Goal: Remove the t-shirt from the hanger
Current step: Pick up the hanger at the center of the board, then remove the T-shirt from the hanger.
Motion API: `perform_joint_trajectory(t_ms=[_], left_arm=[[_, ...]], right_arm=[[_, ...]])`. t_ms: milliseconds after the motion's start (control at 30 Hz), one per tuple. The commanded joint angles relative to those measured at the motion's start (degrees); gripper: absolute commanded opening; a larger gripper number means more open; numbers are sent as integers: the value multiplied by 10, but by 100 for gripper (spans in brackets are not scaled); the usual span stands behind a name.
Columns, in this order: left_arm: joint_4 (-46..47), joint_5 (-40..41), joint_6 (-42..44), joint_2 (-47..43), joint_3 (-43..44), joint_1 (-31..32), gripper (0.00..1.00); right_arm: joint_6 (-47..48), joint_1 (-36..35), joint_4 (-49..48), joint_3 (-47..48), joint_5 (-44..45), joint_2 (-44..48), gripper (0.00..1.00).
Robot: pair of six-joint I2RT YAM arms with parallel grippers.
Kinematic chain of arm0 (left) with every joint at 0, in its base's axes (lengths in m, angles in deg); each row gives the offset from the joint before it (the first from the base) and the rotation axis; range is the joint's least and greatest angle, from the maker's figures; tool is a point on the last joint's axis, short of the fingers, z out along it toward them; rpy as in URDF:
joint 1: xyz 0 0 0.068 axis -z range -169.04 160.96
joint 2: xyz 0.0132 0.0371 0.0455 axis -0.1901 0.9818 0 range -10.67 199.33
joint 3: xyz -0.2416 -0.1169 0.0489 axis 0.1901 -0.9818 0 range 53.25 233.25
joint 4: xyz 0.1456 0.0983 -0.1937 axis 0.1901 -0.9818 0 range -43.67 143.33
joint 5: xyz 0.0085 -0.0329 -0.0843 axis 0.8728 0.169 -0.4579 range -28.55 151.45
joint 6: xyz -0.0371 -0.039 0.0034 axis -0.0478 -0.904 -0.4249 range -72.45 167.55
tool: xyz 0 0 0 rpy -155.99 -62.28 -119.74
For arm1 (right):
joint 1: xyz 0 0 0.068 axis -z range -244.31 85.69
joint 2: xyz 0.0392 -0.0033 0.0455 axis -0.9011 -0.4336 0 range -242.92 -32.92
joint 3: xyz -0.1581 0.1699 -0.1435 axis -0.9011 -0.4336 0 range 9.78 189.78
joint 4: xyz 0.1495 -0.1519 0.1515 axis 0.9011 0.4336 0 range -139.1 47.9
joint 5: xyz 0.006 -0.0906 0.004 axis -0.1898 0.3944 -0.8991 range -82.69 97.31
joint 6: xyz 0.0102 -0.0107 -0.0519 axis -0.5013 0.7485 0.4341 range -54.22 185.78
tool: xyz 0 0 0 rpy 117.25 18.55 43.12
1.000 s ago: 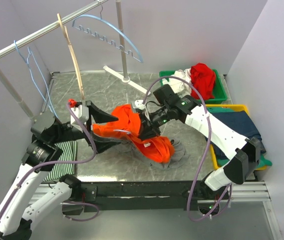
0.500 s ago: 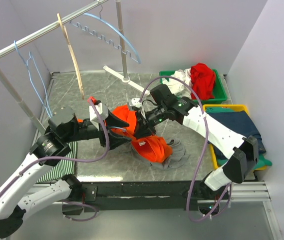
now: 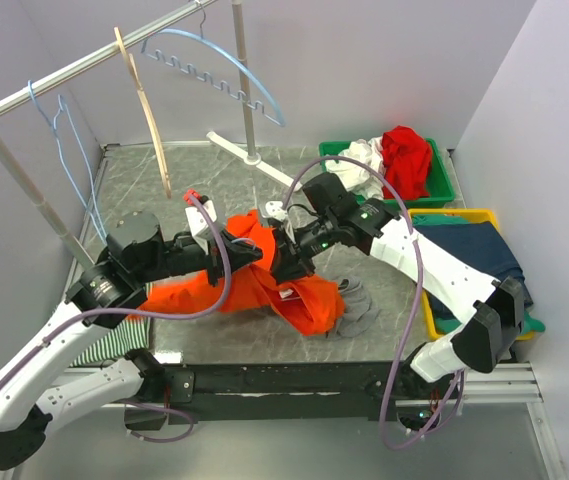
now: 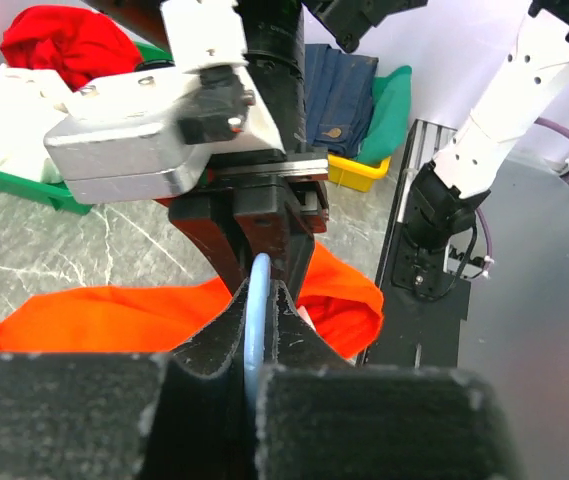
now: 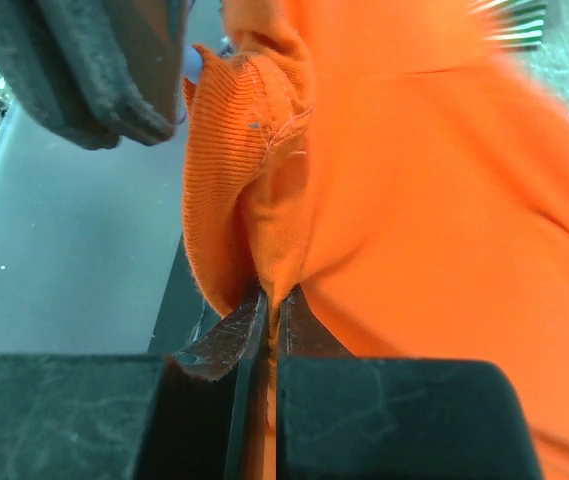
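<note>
One grey cloth (image 3: 361,308) beneath orange t-shirt (image 3: 260,291), green bin (image 3: 444,182) beyond

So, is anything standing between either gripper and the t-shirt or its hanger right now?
Nothing visible does. The right gripper is shut directly on the ribbed collar of the orange t-shirt, and the left gripper is shut on the light-blue hanger.
</note>
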State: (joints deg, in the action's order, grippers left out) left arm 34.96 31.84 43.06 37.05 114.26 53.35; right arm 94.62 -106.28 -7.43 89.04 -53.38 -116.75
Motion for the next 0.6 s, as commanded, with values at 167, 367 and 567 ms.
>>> perform_joint_trajectory(t_ms=[167, 367, 567], left_arm=[[12, 18, -18, -50, 23, 12, 1], [-38, 34, -1, -55, 55, 12, 1], [-59, 110, -8, -66, 61, 12, 1]], right_arm=[[-91, 2, -124, -16, 44, 40, 31], [-253, 37, -320, -83, 256, 102, 53], [-273, 37, -372, -144, 455, 205, 63]])
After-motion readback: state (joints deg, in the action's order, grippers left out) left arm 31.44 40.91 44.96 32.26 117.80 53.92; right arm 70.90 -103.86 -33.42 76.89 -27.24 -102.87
